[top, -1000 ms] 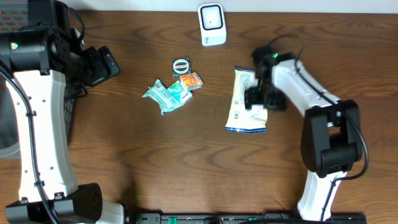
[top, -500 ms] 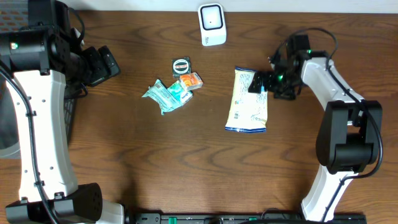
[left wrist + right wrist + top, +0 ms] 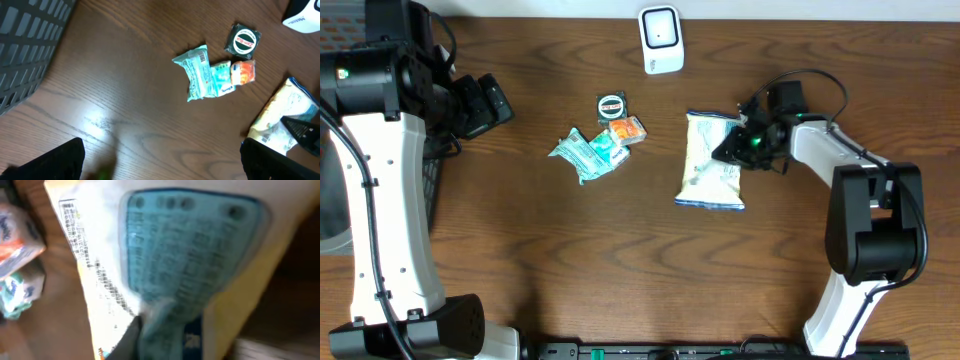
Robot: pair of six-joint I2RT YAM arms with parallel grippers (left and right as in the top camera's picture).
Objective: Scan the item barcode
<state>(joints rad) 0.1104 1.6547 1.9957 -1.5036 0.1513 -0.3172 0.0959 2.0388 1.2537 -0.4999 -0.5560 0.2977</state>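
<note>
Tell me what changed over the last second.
The right gripper swung back in and closed on the right edge of the white-and-blue plastic snack bag, nudging it slightly left. The open left gripper, the small packets and the white scanner stayed put.

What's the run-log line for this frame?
phase: grasp | right end effector: shut on snack bag edge | left end effector: open | scanner: bag not there

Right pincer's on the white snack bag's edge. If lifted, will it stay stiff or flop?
Likely floppy: the snack bag is a thin, crinkled pouch, so it should droop from the right pincer. Probably light for its size; it lies fairly flat. Its glossy film may slip from an edge grip.
</note>
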